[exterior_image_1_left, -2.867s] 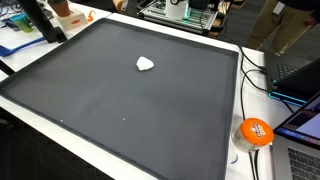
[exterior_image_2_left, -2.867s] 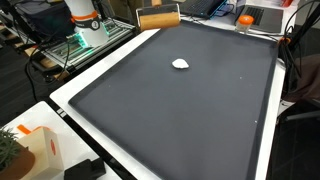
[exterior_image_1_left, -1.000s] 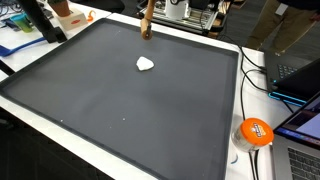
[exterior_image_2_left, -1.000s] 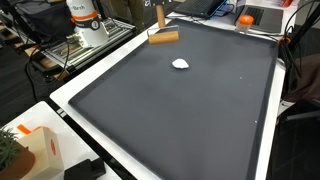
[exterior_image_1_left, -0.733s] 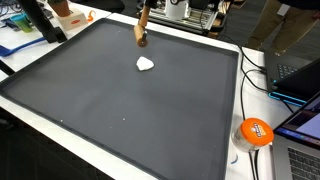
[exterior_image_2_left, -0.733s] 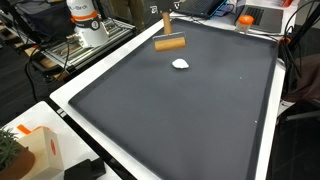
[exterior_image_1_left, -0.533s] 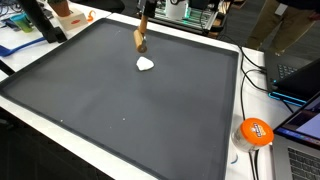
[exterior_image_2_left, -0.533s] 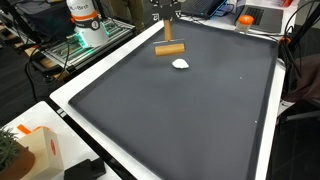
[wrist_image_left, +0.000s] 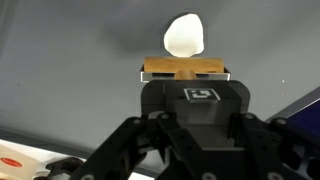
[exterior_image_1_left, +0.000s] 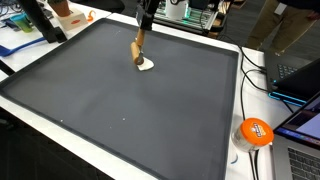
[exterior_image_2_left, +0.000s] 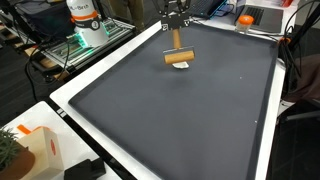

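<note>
Over the far middle of the black mat (exterior_image_1_left: pixel 120 110) covering the desk, the fingers (wrist_image_left: pixel 245 135) are clenched on the upright stem of a wooden hand roller (exterior_image_2_left: pixel 179 56). Roller hangs low over the mat, just beside a small white lump (wrist_image_left: pixel 184 35); can't tell if they touch. Roller looks stiff, light, not fragile. Best hold is the centre stem. Lump looks light, probably soft dough that flattens easily.

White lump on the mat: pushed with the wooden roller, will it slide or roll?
The white lump looks small and soft, so probably light and apt to stay put and squash under the roller. The dark mat looks matte, so it may drag rather than glide. The wooden roller is wider than it, so a centred push should catch it.
</note>
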Controlling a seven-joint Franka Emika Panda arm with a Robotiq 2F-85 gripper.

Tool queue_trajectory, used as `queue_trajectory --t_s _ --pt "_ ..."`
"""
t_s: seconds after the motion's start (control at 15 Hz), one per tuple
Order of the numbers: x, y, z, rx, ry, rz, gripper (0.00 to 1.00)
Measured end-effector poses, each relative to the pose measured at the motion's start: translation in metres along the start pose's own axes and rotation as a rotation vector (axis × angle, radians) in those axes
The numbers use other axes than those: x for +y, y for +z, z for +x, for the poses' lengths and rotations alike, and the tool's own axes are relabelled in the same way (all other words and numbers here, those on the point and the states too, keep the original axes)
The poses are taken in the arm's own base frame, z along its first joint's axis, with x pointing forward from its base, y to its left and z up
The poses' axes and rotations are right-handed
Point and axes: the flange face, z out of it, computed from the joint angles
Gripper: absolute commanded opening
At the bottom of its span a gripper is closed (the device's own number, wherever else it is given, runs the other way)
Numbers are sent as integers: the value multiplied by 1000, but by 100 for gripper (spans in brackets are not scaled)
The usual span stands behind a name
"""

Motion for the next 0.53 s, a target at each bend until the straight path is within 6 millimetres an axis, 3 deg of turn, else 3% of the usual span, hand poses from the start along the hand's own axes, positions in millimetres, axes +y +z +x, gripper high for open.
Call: queue_trajectory --t_s 0.2,0.53 --pt "4 21 -8 -52 -17 -21 22" --pt "4 20 -10 -62 -64 -21 22"
